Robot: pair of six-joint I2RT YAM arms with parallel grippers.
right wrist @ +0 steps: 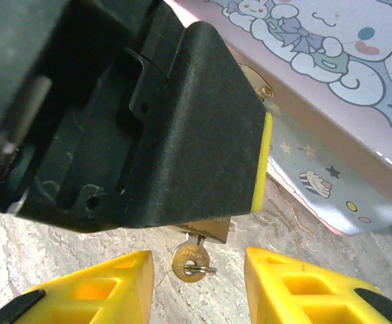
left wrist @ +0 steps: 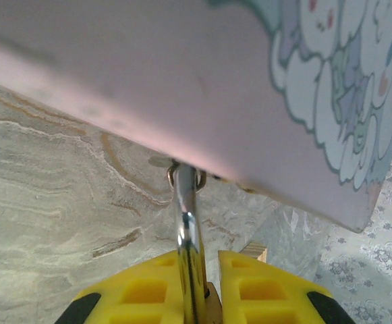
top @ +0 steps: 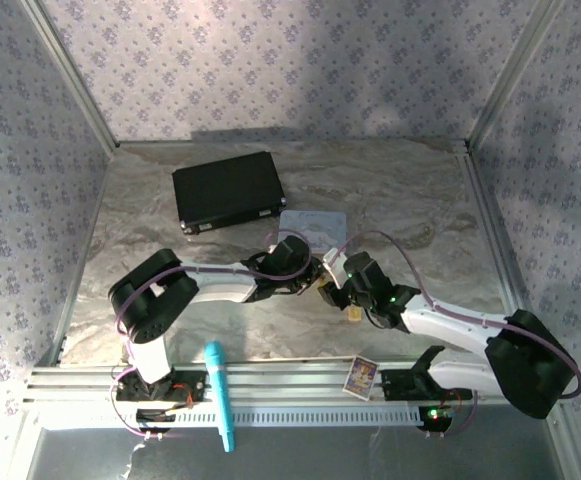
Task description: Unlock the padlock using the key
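Fingers (right wrist: 108, 290) of the right gripper (right wrist: 199, 266) stand spread either side of the key (right wrist: 190, 262), whose long axis runs away into the padlock (right wrist: 206, 231) just beyond. Left gripper (left wrist: 197, 263) pinches the padlock, hung on the tin (right wrist: 330, 135).

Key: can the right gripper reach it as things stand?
Probably yes. The key sticks out under the padlock, hanging between the open fingers of the right gripper, with nothing between them.
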